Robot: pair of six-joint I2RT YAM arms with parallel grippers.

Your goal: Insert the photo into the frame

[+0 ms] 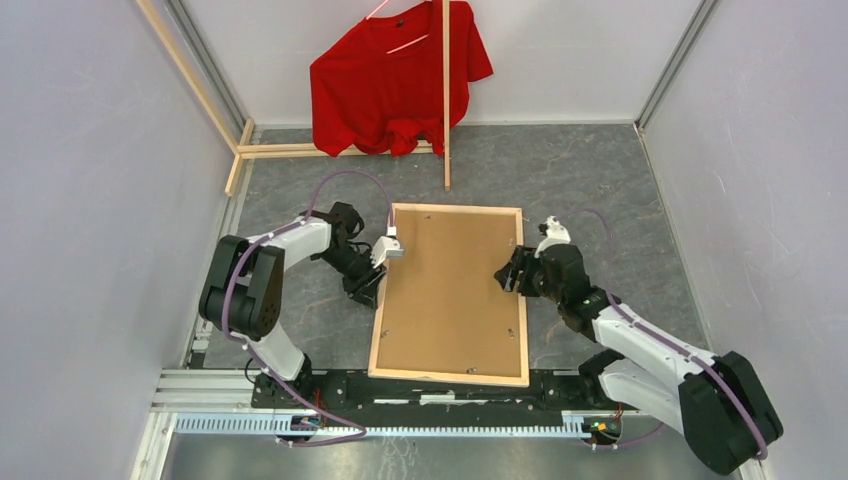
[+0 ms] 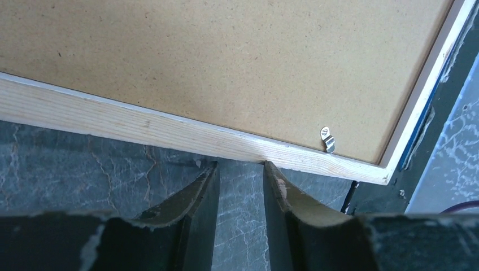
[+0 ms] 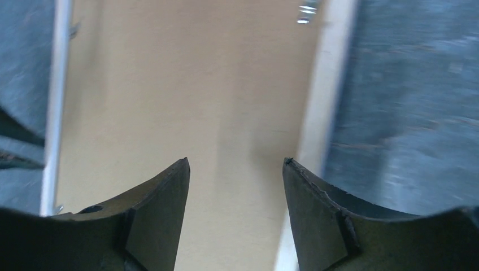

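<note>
The frame [image 1: 448, 376] lies back-up on the dark table between the arms, pale wood rim showing. A brown backing board [image 1: 450, 290] fills it. The photo is hidden. My left gripper [image 1: 374, 282] is open and empty at the frame's left edge. In the left wrist view its tips [image 2: 240, 164] touch the outer side of the wood rim [image 2: 141, 127], near a metal clip [image 2: 327, 138]. My right gripper [image 1: 506, 272] is open and empty over the frame's right side. In the blurred right wrist view it [image 3: 236, 161] hangs above the board [image 3: 186, 84] and rim [image 3: 322, 101].
A red T-shirt [image 1: 395, 80] hangs on a wooden clothes rack [image 1: 446, 100] at the back of the table. Grey walls close in left, right and behind. A metal rail [image 1: 400, 422] with the arm bases runs along the near edge.
</note>
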